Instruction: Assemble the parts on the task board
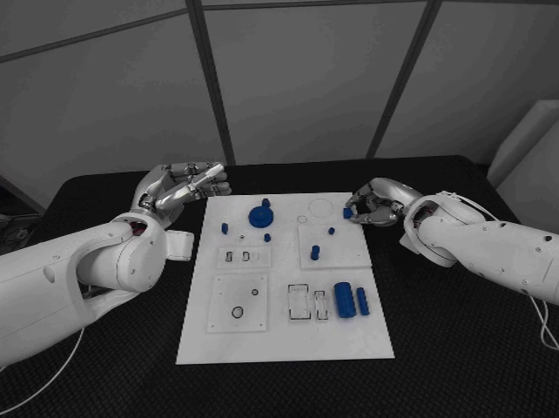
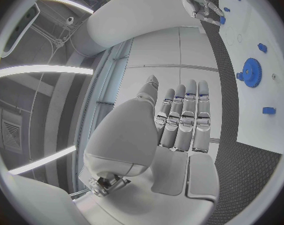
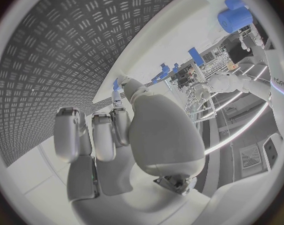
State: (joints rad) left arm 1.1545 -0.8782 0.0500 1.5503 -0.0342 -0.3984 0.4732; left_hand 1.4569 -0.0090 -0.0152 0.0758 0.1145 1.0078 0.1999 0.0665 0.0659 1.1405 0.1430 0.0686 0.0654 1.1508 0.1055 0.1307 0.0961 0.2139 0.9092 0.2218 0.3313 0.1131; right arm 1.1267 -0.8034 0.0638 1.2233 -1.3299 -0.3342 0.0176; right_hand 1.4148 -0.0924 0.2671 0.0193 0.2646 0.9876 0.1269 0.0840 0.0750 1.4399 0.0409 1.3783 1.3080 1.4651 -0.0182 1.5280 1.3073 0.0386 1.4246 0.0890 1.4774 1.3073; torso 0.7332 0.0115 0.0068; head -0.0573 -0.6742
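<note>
Black table with the white task board laid at its middle

A black table (image 1: 481,366) with a fine textured surface is seen from the head view, and a white task board (image 1: 286,344) is laid flat on it, long side running away from the robot. The board's near end is set just short of the table's near part, its far end well short of the far edge. Bare black surface is left on both sides of the board. In the left wrist view the same dark patterned table (image 2: 242,170) is seen beside the board's (image 2: 257,130) white edge
</note>
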